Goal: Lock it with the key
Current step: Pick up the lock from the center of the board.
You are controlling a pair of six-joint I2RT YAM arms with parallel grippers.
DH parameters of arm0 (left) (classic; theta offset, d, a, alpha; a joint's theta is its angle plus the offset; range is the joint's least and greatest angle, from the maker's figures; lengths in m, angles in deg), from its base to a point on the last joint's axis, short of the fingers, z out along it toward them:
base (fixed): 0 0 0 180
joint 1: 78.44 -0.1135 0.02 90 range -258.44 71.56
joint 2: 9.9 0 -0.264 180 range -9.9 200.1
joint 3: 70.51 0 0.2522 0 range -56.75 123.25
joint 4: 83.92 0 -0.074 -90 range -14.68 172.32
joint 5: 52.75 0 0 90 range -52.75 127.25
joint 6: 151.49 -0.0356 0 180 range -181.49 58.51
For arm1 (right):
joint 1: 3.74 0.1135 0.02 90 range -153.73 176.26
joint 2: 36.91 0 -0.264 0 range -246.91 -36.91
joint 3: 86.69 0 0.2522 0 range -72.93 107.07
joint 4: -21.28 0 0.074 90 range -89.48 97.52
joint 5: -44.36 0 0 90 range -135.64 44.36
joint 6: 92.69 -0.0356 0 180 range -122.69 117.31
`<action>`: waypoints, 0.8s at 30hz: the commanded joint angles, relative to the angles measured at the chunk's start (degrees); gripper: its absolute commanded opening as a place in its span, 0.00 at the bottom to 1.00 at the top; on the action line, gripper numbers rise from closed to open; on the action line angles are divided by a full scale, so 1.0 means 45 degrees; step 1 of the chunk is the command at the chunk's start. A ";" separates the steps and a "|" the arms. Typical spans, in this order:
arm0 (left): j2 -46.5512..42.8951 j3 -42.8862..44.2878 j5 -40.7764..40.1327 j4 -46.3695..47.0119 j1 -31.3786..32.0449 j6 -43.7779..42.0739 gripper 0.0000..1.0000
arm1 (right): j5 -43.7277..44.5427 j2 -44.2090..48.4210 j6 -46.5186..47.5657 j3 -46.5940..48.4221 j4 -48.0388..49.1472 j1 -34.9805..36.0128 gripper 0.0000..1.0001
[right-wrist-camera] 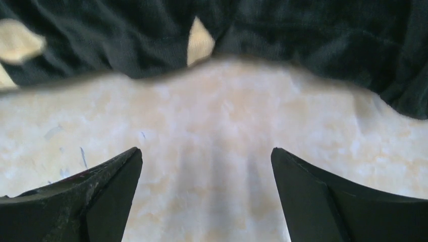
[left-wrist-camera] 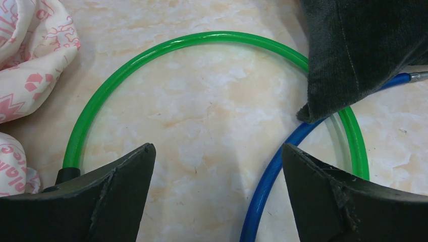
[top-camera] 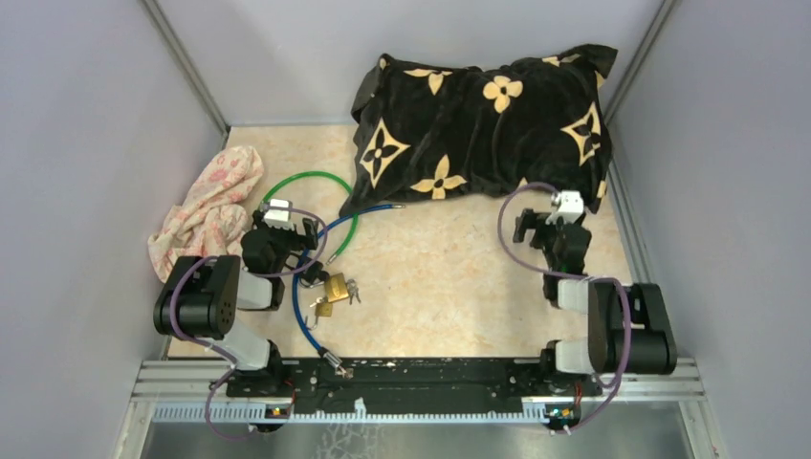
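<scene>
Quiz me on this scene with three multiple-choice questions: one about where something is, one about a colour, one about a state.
1. Where on the table does the brass padlock lie?
A. far right corner
B. beside the left arm
C. against the far wall

2. What colour is the looped cable?
A. green
B. red
C. white

3. How is the left tool?
A. open, holding nothing
B. shut, empty
C. shut on the padlock

Answers:
1 B, the top view shows it next to that arm.
2 A, the left wrist view shows a green arc.
3 A, its fingers stand wide apart with the blue cable on the table between.
</scene>
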 commanded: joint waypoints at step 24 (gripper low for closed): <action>-0.7122 0.7500 0.0659 -2.1028 -0.4917 -0.2634 0.99 | 0.3052 -0.8642 -0.4974 2.0123 -2.1983 1.4971 0.68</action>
